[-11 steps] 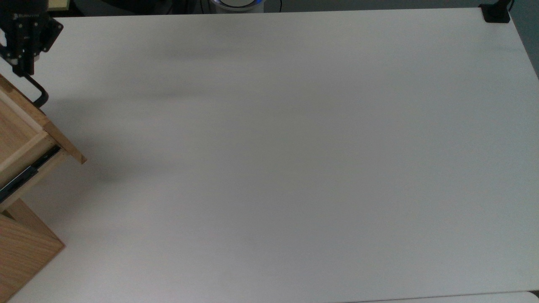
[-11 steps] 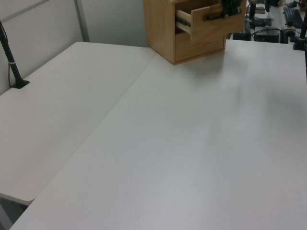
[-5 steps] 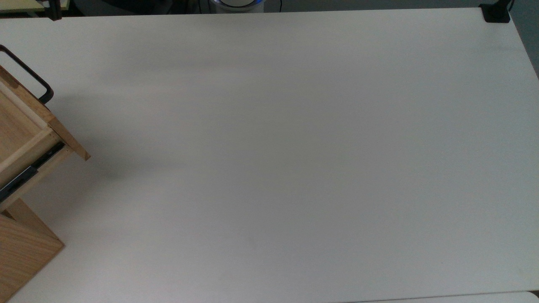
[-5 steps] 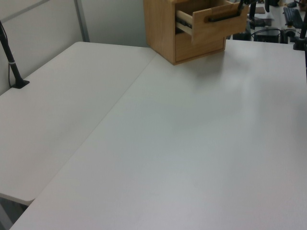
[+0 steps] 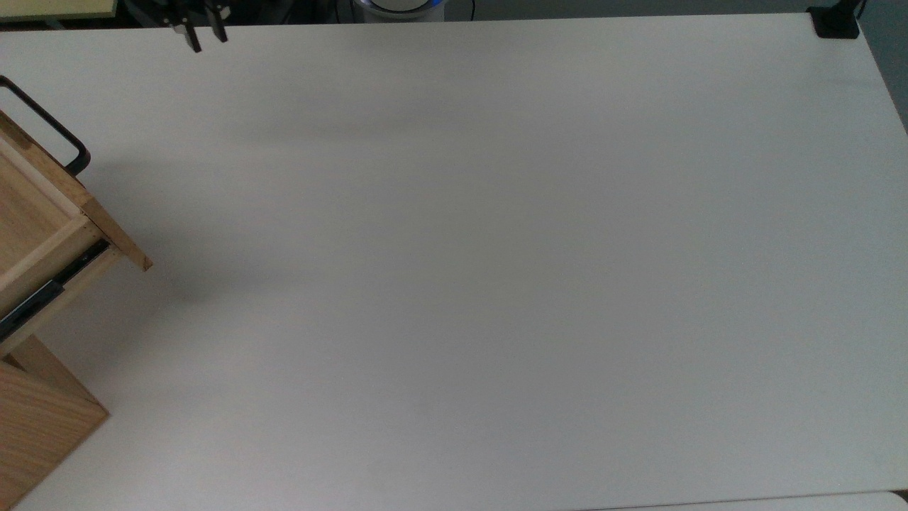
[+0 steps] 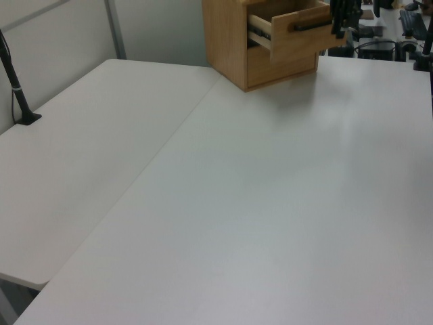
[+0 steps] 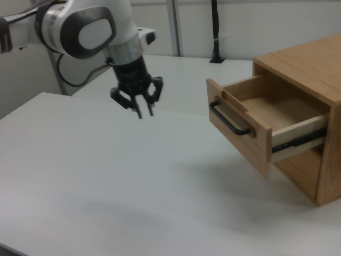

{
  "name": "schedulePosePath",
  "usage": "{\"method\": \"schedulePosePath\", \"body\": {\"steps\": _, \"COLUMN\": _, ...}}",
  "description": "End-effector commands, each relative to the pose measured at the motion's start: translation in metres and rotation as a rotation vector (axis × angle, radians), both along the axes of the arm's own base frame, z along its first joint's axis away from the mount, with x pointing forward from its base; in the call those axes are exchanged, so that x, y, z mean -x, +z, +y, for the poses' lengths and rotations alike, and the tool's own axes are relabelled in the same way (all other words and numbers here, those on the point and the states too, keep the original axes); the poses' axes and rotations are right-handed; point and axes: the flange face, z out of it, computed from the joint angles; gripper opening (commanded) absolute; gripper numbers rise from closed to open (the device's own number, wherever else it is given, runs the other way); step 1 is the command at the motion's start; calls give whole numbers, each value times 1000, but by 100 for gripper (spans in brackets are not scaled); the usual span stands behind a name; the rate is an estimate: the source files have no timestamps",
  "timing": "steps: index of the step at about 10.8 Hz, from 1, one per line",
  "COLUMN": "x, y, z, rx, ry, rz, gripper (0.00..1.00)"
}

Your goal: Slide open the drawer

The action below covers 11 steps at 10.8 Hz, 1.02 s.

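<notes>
The light wood drawer (image 7: 254,129) stands pulled partway out of the oak cabinet (image 7: 311,66). Its black bar handle (image 7: 229,119) is free and the black side rail (image 7: 295,142) is exposed. In the top view the drawer (image 5: 42,227) juts from the top view's left edge, with the handle (image 5: 44,125) on its front. My gripper (image 7: 145,112) hangs above the table, well to the right view's left of the handle, open and holding nothing. It also appears at the top view's upper left (image 5: 206,37), and beside the drawer front (image 6: 298,37) in the left view (image 6: 344,20).
The white table (image 5: 496,270) spreads wide in front of the cabinet. A black clamp base (image 5: 835,23) sits at its far right corner in the top view. A second white table with a black post (image 6: 17,91) adjoins in the left view.
My gripper let go of the drawer handle and moved away toward the top view's upper right. The drawer slid out slightly further before the release and has since stayed still.
</notes>
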Motion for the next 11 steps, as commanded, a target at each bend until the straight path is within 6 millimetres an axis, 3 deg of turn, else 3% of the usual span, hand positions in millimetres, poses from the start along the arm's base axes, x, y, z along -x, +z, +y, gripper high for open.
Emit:
{"method": "schedulePosePath", "body": {"steps": 1, "x": -15, "y": 5, "z": 43, "rx": -115, "ry": -375, "rz": 32, "gripper": 46}}
{"method": "schedulePosePath", "body": {"steps": 3, "x": -31, "y": 2, "z": 61, "rx": -134, "ry": -575, "rz": 116, "gripper": 78}}
{"method": "schedulePosePath", "body": {"steps": 4, "x": -31, "y": 1, "z": 62, "rx": -138, "ry": -589, "rz": 143, "gripper": 100}}
{"method": "schedulePosePath", "body": {"steps": 7, "x": -33, "y": -13, "z": 106, "rx": -96, "ry": -522, "rz": 218, "gripper": 100}}
{"method": "schedulePosePath", "body": {"steps": 11, "x": -34, "y": -5, "z": 85, "rx": -71, "ry": -584, "rz": 190, "gripper": 100}}
